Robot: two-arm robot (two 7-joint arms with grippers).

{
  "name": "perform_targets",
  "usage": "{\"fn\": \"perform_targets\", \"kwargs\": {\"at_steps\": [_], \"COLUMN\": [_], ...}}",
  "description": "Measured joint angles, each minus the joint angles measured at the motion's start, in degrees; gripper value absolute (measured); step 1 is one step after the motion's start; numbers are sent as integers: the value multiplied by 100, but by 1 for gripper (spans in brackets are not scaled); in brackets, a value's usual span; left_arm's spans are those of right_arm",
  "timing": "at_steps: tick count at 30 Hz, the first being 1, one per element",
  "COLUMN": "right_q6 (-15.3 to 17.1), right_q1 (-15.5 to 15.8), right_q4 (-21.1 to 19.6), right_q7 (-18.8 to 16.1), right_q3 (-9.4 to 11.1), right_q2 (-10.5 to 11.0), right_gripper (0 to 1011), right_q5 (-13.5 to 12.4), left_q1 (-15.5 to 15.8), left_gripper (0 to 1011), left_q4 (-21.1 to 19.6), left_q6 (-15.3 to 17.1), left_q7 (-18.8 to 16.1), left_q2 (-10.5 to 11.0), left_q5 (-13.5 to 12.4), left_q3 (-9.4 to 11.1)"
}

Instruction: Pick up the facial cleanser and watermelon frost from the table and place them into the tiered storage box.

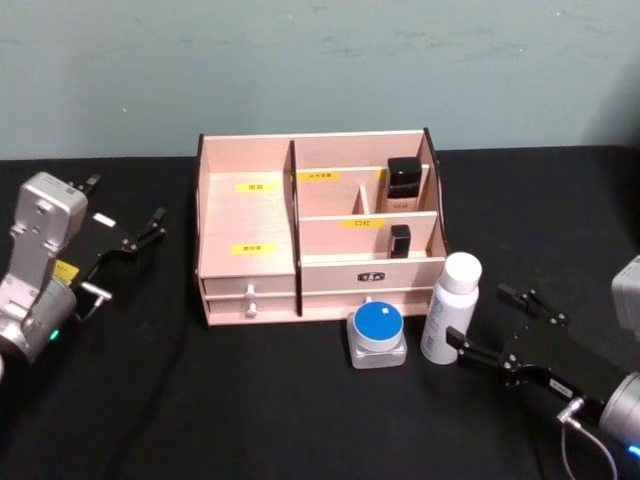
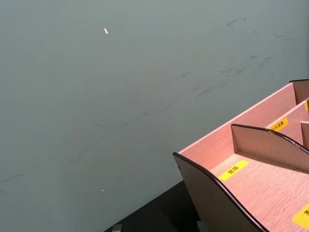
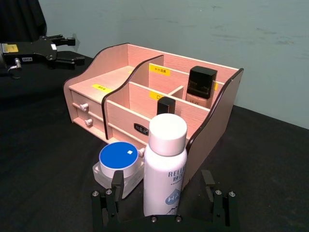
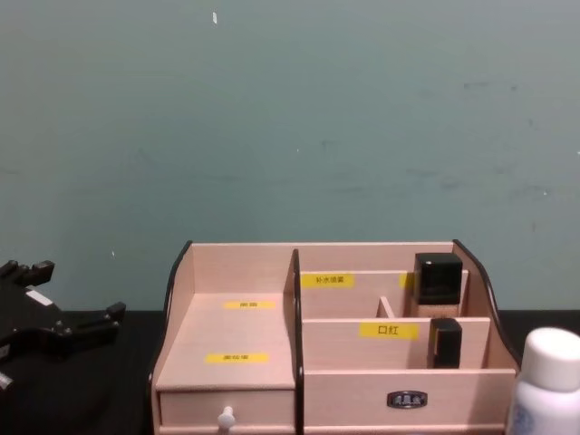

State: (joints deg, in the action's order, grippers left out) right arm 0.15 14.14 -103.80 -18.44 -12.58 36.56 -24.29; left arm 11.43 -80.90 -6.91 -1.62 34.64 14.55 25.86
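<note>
Head view: the tiered storage box (image 1: 247, 215) stands at the back of the black table (image 1: 250, 420). It is rigid thin wood and stays put, so it is a target rather than something to lift. Its wide left shelf is bare.

Just in front of its right end stands a white bottle (image 1: 449, 306), probably the facial cleanser. It is upright, round-capped, smooth plastic and likely light, so it should be stiff enough to squeeze but slick and easy to tip. The best hold is across the mid-body, below the cap.

The right gripper (image 3: 161, 181) has its jaws spread just short of the bottle's mid-body and is not clamped on it. The left gripper (image 3: 78, 50) is parked well left of the box with its fingers apart and nothing between them.

Just beside the bottle sits a squat clear jar with a blue lid (image 1: 377, 334), presumably the watermelon frost. It is low, stable and hard-walled, and best pinched across its sides.

On the bottle, "RELL" and a large "HA" can be made out, and the rest is cut off. One yellow label (image 4: 392, 330) on the box reads 口红. The others carry characters too small to read, as does the dark drawer plate (image 4: 405, 398).
</note>
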Motion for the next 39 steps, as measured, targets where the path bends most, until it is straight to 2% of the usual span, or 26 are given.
{"fn": "perform_targets", "kwargs": {"at_steps": [17,39], "right_q6": [45,139], "right_q1": [-378,-705], "right_q4": [331,598], "right_q7": [-335,-419], "right_q3": [-18,-169], "right_q2": [-354,-609], "right_gripper": [1000,1000], "right_q5": [134,333], "left_q1": [0,0], "left_gripper": [1001,1001], "left_q4": [0,0], "left_q6": [0,0], "left_q7": [0,0], "left_q2": [0,0], "left_q5": [0,0], "left_q3": [0,0]}}
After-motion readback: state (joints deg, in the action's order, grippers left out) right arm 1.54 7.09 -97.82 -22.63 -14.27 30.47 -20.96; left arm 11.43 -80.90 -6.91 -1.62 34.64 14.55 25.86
